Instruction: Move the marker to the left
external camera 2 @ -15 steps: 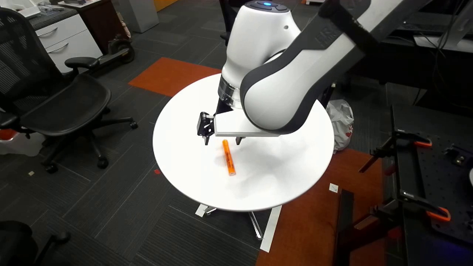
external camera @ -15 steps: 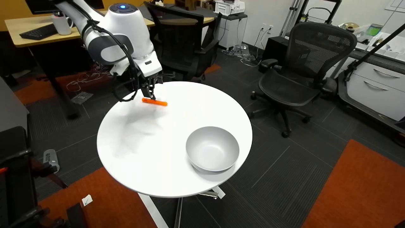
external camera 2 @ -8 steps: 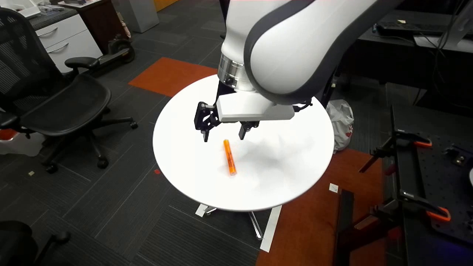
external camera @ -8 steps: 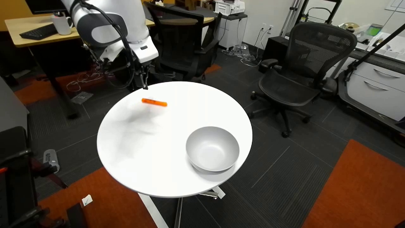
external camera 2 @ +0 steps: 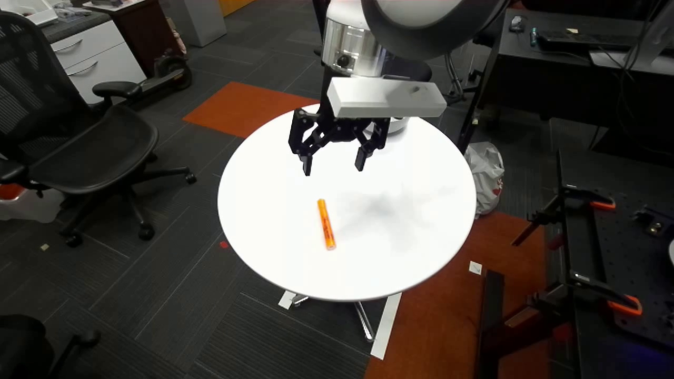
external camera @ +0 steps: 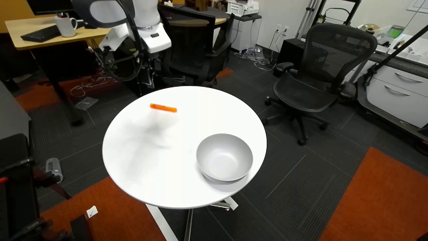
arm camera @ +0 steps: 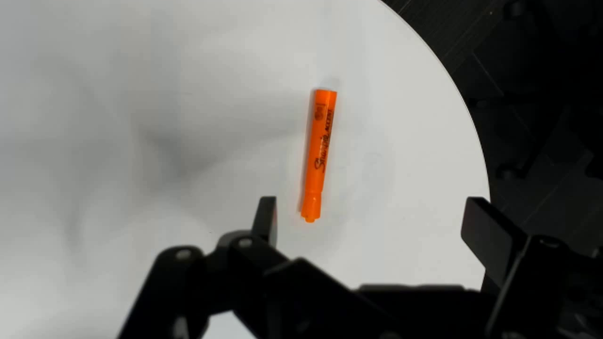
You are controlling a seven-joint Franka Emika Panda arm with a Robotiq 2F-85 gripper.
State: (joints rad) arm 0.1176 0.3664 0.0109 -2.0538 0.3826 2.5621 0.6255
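The bright orange marker lies flat on the round white table; it shows in both exterior views. In the wrist view the marker lies lengthwise ahead of the fingers, with its cap end toward the gripper. My gripper is open and empty, raised above the table and apart from the marker. In the wrist view the gripper shows its jaws wide apart, the marker nearer the left finger. Nothing hides the marker.
A grey bowl stands near the edge of the white table; in an exterior view the bowl is mostly hidden behind the gripper. Black office chairs stand around the table. A desk with a mug is behind the arm.
My gripper has risen and drawn back from the marker, staying open. The marker and the bowl have stayed in place.
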